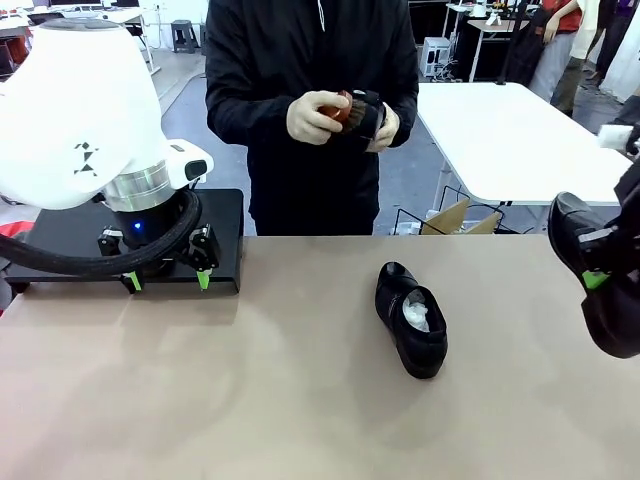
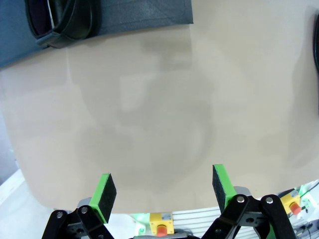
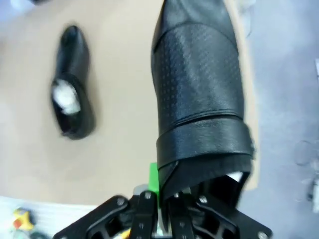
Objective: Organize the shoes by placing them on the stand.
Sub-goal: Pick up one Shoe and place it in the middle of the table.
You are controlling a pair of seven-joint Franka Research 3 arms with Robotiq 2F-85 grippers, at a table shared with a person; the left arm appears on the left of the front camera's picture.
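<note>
One shiny black shoe (image 1: 575, 235) is hanging in the right gripper (image 1: 597, 278) at the right side of the table (image 1: 280, 400). In the right wrist view, the jaws are squeezing shut on the side rim of that shoe, and its toe is pointing away from the gripper. The stand (image 1: 222, 225) is sitting way over on the left, well apart from this gripper, so I think the job now is carrying the shoe across. To do it well, the arm should be keeping the shoe high so it is not bumping the second shoe (image 1: 412, 320), which is lying in the middle of the table with white paper (image 1: 418, 312) inside. It should also be watching out for the left gripper (image 1: 166, 278), which is hovering just in front of the stand with its jaws wide open and only bare table between them. The shoe should be going down flat on its sole before the jaws let go. In the left wrist view, another shoe (image 2: 62, 22) looks like it is sitting on the stand, so the new one should be landing beside it. Across the table a person (image 1: 300, 60) is holding what looks like a fourth shoe (image 1: 365, 115) and a red-brown brush (image 1: 338, 108) in gloved hands (image 1: 310, 118).
</note>
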